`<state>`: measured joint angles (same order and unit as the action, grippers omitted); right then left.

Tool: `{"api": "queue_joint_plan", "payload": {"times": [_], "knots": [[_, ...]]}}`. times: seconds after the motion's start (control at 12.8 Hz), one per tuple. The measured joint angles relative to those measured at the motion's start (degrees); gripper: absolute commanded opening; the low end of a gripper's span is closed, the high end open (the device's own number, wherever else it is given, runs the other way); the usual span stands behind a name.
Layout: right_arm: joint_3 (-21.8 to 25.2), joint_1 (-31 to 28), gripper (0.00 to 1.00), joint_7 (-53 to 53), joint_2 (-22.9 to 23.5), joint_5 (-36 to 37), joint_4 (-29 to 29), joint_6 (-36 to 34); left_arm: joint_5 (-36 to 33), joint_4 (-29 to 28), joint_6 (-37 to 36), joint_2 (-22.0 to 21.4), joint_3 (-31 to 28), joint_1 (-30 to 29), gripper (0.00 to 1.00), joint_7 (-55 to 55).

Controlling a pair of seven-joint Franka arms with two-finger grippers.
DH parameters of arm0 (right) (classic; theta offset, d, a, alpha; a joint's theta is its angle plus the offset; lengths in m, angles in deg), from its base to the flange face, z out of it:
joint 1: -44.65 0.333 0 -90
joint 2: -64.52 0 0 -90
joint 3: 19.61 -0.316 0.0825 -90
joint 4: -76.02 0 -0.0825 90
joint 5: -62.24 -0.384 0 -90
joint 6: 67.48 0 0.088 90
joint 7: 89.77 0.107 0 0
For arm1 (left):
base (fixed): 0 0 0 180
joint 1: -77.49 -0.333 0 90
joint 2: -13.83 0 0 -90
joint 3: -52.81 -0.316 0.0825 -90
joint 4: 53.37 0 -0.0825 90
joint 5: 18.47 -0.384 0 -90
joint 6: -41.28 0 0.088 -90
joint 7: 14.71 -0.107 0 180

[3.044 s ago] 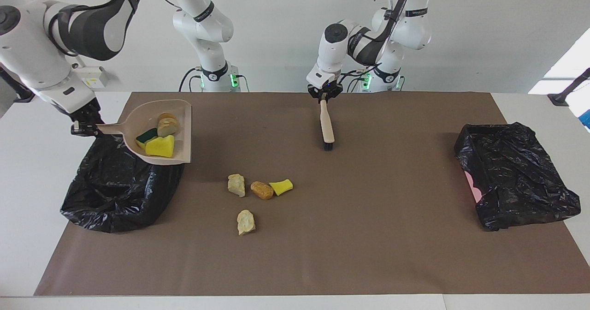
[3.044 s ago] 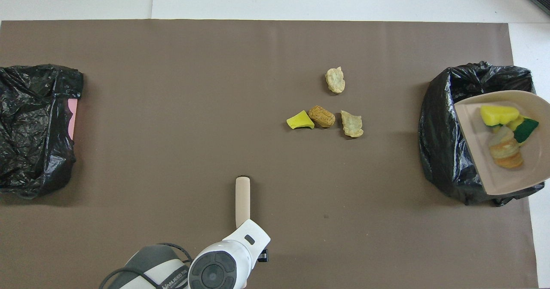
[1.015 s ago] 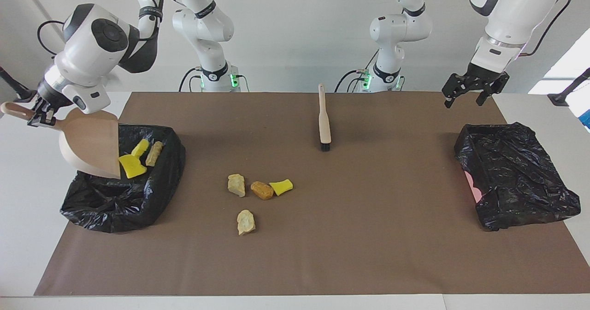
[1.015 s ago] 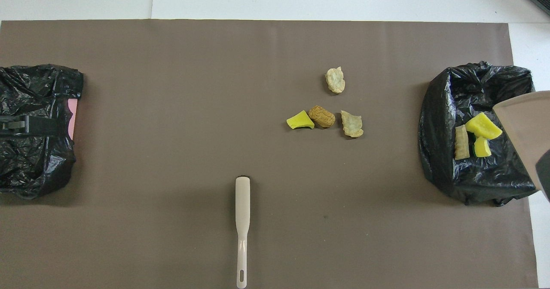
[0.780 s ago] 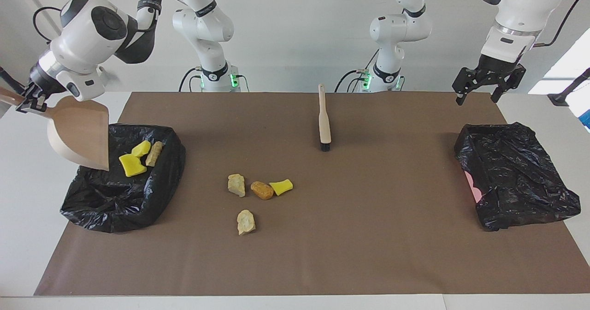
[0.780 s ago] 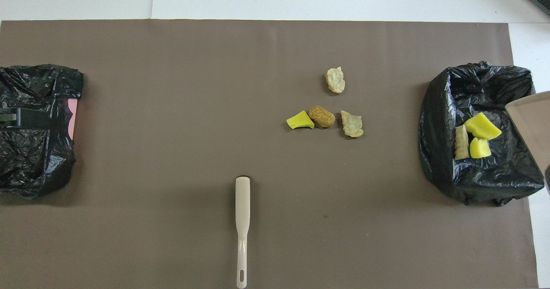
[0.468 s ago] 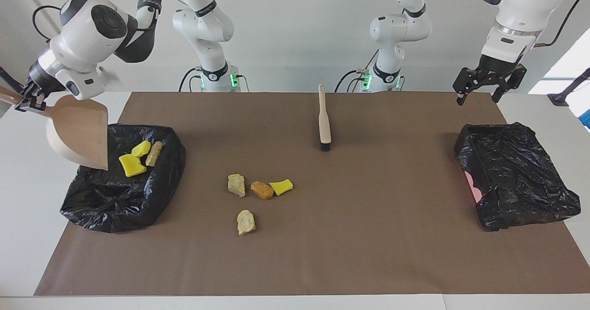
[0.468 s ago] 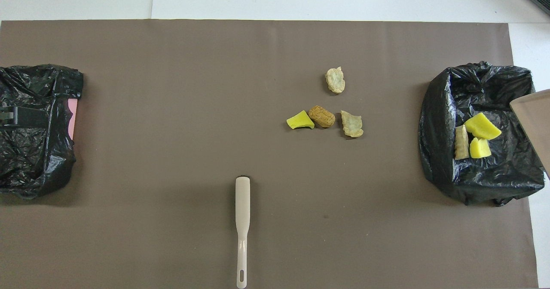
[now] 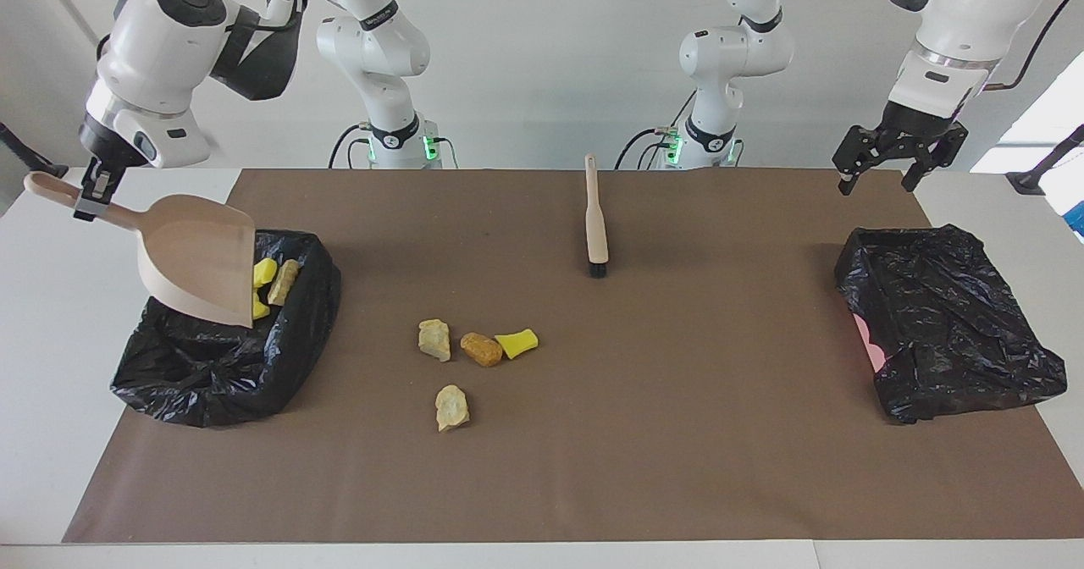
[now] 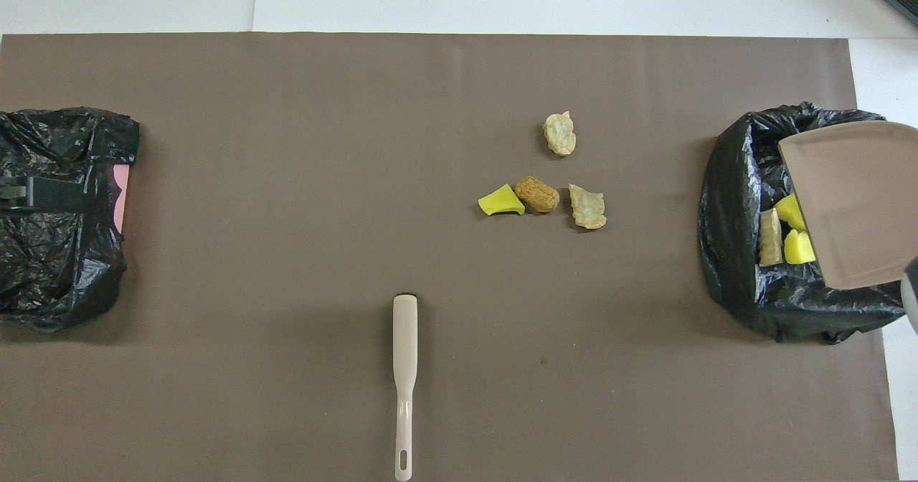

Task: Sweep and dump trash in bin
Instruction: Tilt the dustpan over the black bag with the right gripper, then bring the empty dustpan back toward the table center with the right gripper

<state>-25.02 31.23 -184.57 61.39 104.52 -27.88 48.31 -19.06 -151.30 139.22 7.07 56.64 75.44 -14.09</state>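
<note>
No writing, label, brand, number or sign can be read anywhere in either view.

Right claw (image 9: 91,196) grips the dustpan (image 9: 199,260) tipped over the black bin (image 9: 224,340); four scraps (image 9: 474,357) lie on the mat.

Right gripper (image 9: 89,201) clamped, left gripper (image 9: 886,165) spread
</note>
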Motion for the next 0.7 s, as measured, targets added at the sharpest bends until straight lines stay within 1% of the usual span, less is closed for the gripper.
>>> {"api": "queue_joint_plan", "payload": {"times": [0.23,0.47,0.7], "knots": [[-0.04,0.74,0.00,3.69,0.61,-8.11,0.35,-0.58,3.09,0.67,-0.11,-0.02,-0.08,-0.02,1.00,0.67],[-0.04,2.02,0.00,7.50,0.67,-16.64,0.36,-4.66,3.37,3.09,-2.71,-0.09,-0.25,-0.06,1.00,0.68],[-0.10,5.16,0.00,16.27,0.68,-22.55,0.21,-9.00,3.37,4.30,-4.66,-0.20,-0.28,-0.07,1.00,0.70]]}}
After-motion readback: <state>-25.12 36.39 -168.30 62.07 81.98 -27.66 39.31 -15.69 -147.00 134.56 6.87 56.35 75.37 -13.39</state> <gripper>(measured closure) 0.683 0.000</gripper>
